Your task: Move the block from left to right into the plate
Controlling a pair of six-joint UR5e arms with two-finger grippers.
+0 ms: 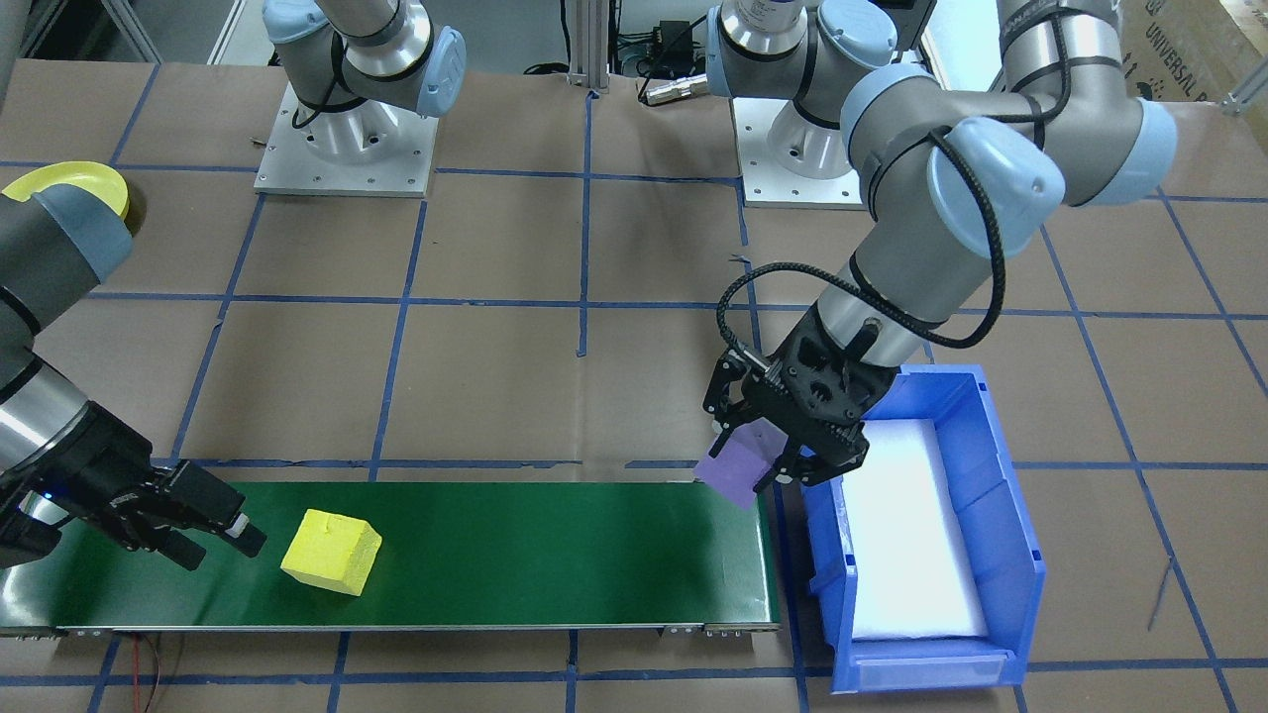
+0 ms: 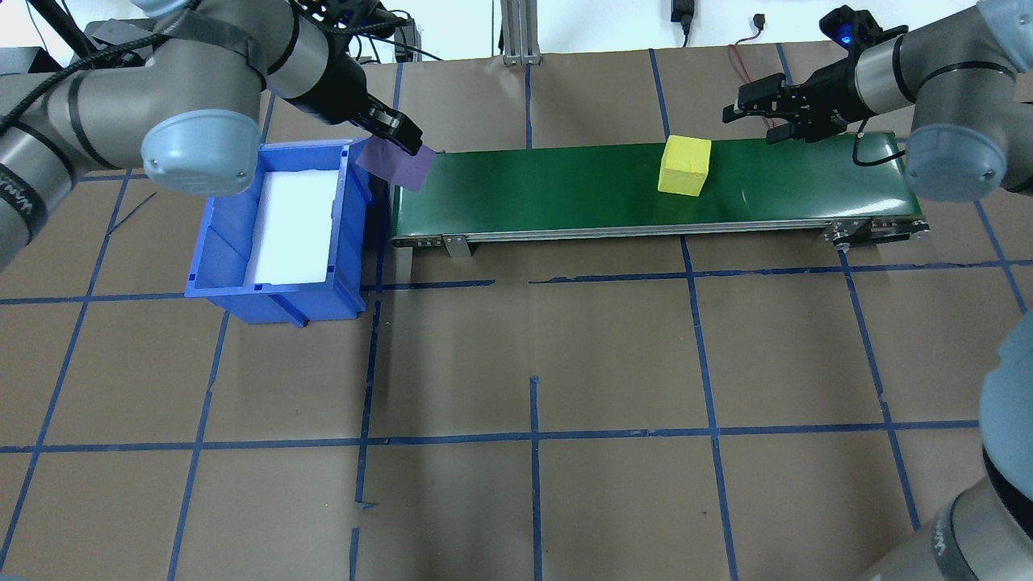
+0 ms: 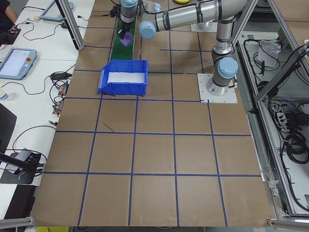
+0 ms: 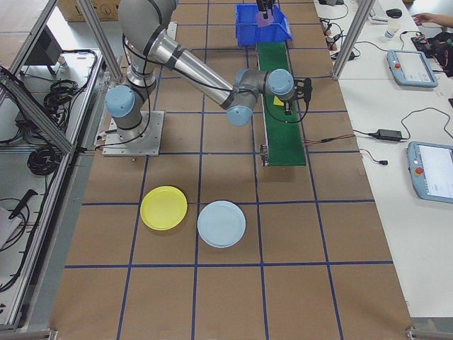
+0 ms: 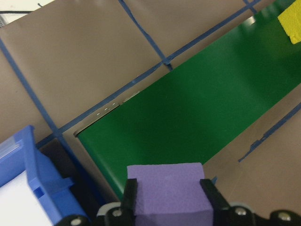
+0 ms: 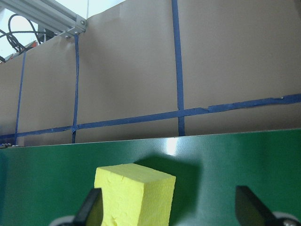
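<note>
The left gripper has its fingers pressed against opposite faces of a purple block, holding it over the end of the green conveyor belt beside the blue bin (apparently to feed the belt). The right gripper waits with fingers spread wide just behind a yellow block that rests on the belt, seemingly placed to receive it. The yellow plate lies on the table beyond the belt's far end, next to a light blue plate, well apart from both blocks.
</note>
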